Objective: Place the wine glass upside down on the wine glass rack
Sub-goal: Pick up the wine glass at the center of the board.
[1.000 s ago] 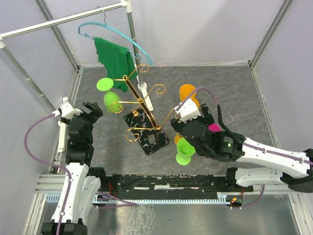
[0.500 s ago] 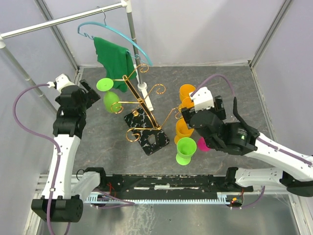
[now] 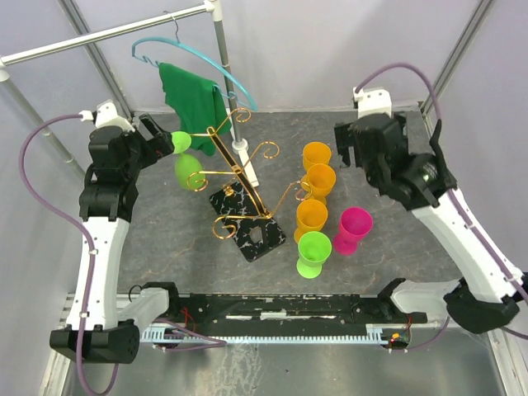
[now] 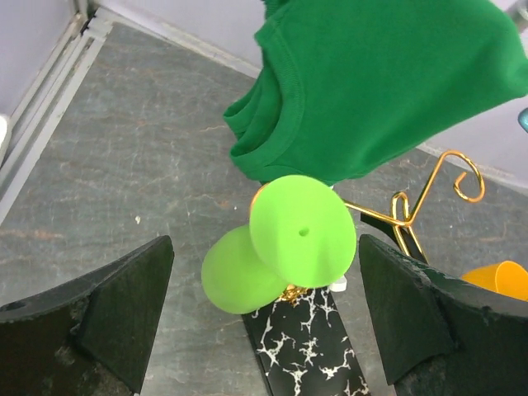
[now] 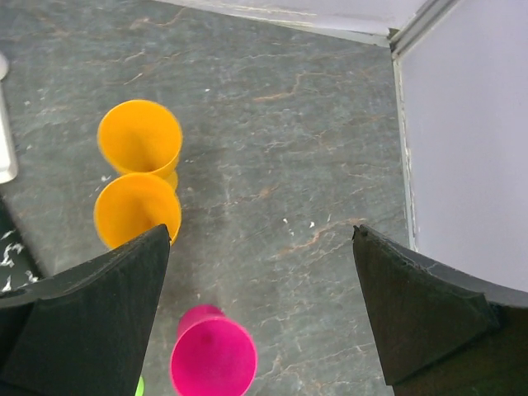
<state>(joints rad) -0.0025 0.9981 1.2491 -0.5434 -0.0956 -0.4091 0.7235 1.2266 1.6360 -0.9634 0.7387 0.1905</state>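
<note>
The gold wine glass rack stands on its black marbled base mid-table. A lime green wine glass hangs upside down on a left arm of the rack; in the left wrist view its foot and bowl face me. My left gripper is open and empty, just left of that glass. Three orange glasses, a green one and a pink one stand upright to the right of the rack. My right gripper is open and empty above the back right floor, behind the pink glass.
A white clothes rail stands at the back with a blue hanger and a green shirt, which hangs just over the rack's top. Grey walls close in the left, back and right.
My right arm swung away to the back right, leaving the pink glass standing upright. My left arm rose and moved to the back left, up to the hanging green glass.
</note>
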